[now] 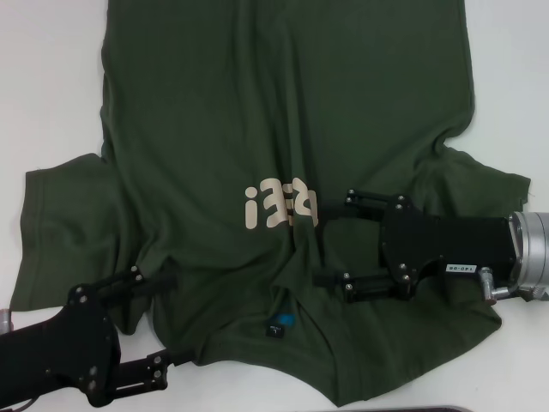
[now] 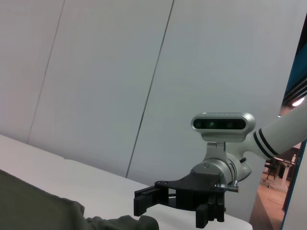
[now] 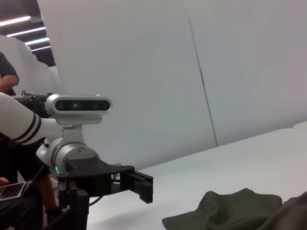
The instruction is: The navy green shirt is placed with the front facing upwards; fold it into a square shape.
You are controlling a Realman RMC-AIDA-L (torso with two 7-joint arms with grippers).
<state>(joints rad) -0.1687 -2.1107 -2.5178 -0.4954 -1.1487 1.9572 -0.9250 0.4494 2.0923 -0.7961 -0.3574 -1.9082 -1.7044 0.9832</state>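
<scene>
The shirt [image 1: 257,154], soft, light and limp, lies rumpled across the desk [image 1: 51,86], filling mid-frame; both wide-open, empty grippers, left [image 1: 167,322] lower left, right [image 1: 330,240] centre-right, should pinch shoulder seams or hems.

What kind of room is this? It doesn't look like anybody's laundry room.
Probably a robotics lab or test space. A green shirt lies on a plain white table between the left hand and the right hand, with bare white wall panels behind.

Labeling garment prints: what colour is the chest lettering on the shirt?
Cream lettering on the dark olive-green shirt; clearest in the head view.
</scene>
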